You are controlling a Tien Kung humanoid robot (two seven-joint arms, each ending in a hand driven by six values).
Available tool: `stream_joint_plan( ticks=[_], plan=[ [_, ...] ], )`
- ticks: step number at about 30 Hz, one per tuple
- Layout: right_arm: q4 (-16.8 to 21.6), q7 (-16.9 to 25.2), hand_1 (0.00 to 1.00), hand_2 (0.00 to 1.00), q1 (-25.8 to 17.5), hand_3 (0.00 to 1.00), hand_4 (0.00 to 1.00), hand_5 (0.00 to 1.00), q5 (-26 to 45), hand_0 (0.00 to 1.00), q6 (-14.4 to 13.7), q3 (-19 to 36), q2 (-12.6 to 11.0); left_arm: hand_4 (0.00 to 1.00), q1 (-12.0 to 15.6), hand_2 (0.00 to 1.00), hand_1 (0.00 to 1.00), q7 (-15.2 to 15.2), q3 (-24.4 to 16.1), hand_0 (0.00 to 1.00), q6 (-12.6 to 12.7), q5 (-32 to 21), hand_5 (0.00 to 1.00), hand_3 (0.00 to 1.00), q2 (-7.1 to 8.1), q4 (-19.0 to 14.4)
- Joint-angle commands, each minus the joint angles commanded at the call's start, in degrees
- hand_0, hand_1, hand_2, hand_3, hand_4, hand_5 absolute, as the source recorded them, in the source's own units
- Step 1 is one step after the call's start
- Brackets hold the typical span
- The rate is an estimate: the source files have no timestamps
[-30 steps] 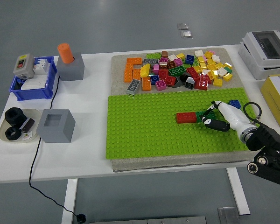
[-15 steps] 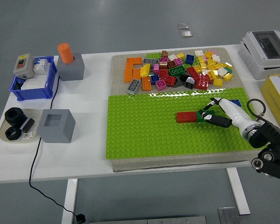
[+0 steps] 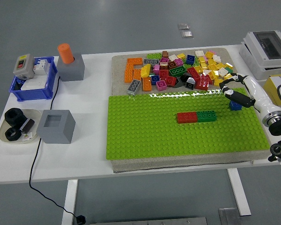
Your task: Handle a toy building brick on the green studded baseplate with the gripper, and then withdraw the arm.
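Note:
A red brick [image 3: 187, 117] and a dark green brick [image 3: 206, 116] sit joined end to end on the green studded baseplate [image 3: 145, 136], right of its middle. A blue brick [image 3: 235, 106] sits near the plate's right edge, partly hidden by my right hand [image 3: 233, 89]. That hand hovers above the plate's upper right corner, next to the brick pile, with its fingers spread and nothing in them. It is well clear of the red and green pair. My left arm does not show.
A pile of loose bricks [image 3: 178, 70] lies on the grey mat behind the plate. Grey blocks [image 3: 56, 125] [image 3: 71, 66], a blue bin [image 3: 33, 83] and a plate of black parts [image 3: 16, 125] stand at the left. A white box [image 3: 269, 51] and a yellow box [image 3: 280, 96] stand at the right.
My right hand has left the dark green brick and moved up and to the right, toward the plate's upper right corner. The green brick stays beside the red one.

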Motion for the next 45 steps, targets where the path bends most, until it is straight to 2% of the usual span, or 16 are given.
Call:
stream_joint_plan(
  ticks=[1,5,6,11,12,17,18,23,24,29,30,32,36,37,42,45],
  plan=[
    [0.11,1.04,0.823,0.849,-0.29,0.672,0.644,0.583,0.63,0.835,-0.83,1.13,0.34,0.941,0.07,0.823,0.833,0.02,-0.06,0.795,0.0,0.04,0.614,0.836,-0.06,0.01],
    [0.65,6.21,0.823,0.849,-1.19,0.672,0.644,0.583,4.04,0.835,-0.83,6.13,3.11,0.941,0.27,0.823,0.833,0.35,-0.44,0.795,-0.06,0.46,0.614,0.836,-0.18,0.01],
    [0.68,7.29,0.766,0.797,-1.39,0.7,0.721,0.457,4.63,0.751,-0.83,7.11,3.72,0.942,0.29,0.811,0.828,0.42,-0.44,0.796,-0.1,0.45,0.614,0.837,-0.21,-0.01],
    [0.16,10.77,0.766,0.797,-2.98,0.7,0.721,0.457,5.71,0.751,-0.83,10.82,6.17,0.942,0.4,0.811,0.828,0.78,-0.66,0.796,-0.09,0.58,0.614,0.837,-0.39,-0.09],
    [-0.05,10.8,0.722,0.77,-3.36,0.783,0.797,0.328,5.27,0.714,-0.83,11.34,6.41,0.94,0.4,0.798,0.823,0.85,-0.66,0.795,-0.09,0.56,0.603,0.838,-0.44,-0.1],
    [-2.41,6.5,0.722,0.77,-4.05,0.783,0.797,0.328,-0.96,0.714,-0.83,11.59,5.81,0.94,0.21,0.798,0.823,0.83,-0.56,0.795,0.01,0.41,0.603,0.838,-0.46,-0.08],
    [-2.94,5.43,0.746,0.767,-3.91,0.739,0.847,0.172,-2.44,0.741,-0.83,11.26,5.38,0.941,0.17,0.8,0.825,0.83,-0.57,0.795,0.04,0.41,0.605,0.839,-0.45,-0.08],
    [-4.83,-0.55,0.746,0.767,-1.66,0.739,0.847,0.172,-10.83,0.741,-0.57,7.85,2.13,0.941,-0.16,0.8,0.825,0.88,-0.77,0.795,0.12,0.6,0.605,0.839,-0.21,-0.05],
    [-5.19,-2.08,0.7,0.492,-0.65,0.751,0.857,0.145,-12.63,0.74,0.17,6.59,1.17,0.94,-0.25,0.801,0.827,0.88,-0.81,0.795,0.14,0.63,0.603,0.837,-0.13,-0.04],
    [-7.37,-9.13,0.7,0.492,5.14,0.751,0.857,0.145,-19.9,0.74,5.72,-0.13,-2.6,0.94,-0.71,0.801,0.827,0.87,-1.13,0.795,0.22,0.96,0.603,0.837,0.33,0.03],
    [-7.76,-10.46,0.897,0.926,6.22,0.758,0.857,0.112,-21.09,0.914,6.79,-1.45,-3.12,0.937,-0.81,0.805,0.826,0.83,-1.13,0.795,0.23,0.96,0.595,0.836,0.39,0.05],
    [-8.44,-13.36,0.897,0.926,8.63,0.758,0.857,0.112,-23.64,0.914,9.18,-4.3,-4.08,0.937,-0.97,0.805,0.826,0.75,-1.06,0.795,0.23,0.91,0.595,0.836,0.48,0.06],
    [-8.81,-17.55,0.897,0.926,12.17,0.758,0.857,0.112,-26.0,0.914,12.07,-8.84,-5.09,0.937,-1.08,0.805,0.826,0.73,-1.13,0.795,0.3,0.96,0.595,0.836,0.53,0.06],
    [-8.8,-18.1,0.998,0.998,13.01,0.733,0.884,0.123,-26.0,0.998,12.59,-9.98,-5.25,0.918,-1.1,0.807,0.827,0.72,-1.14,0.795,0.31,0.96,0.571,0.835,0.57,0.06],
    [-8.52,-18.83,0.998,0.998,17.02,0.733,0.884,0.123,-25.06,0.998,14.27,-14.95,-6.05,0.918,-1.26,0.807,0.827,0.6,-1.4,0.795,0.41,1.25,0.571,0.835,0.81,0.12],
    [-8.37,-18.72,0.998,0.998,19.59,0.698,0.914,0.15,-24.25,0.998,15.08,-18.18,-6.63,0.911,-1.39,0.81,0.829,0.57,-1.48,0.799,0.43,1.43,0.561,0.829,0.89,0.12]
  ],
)
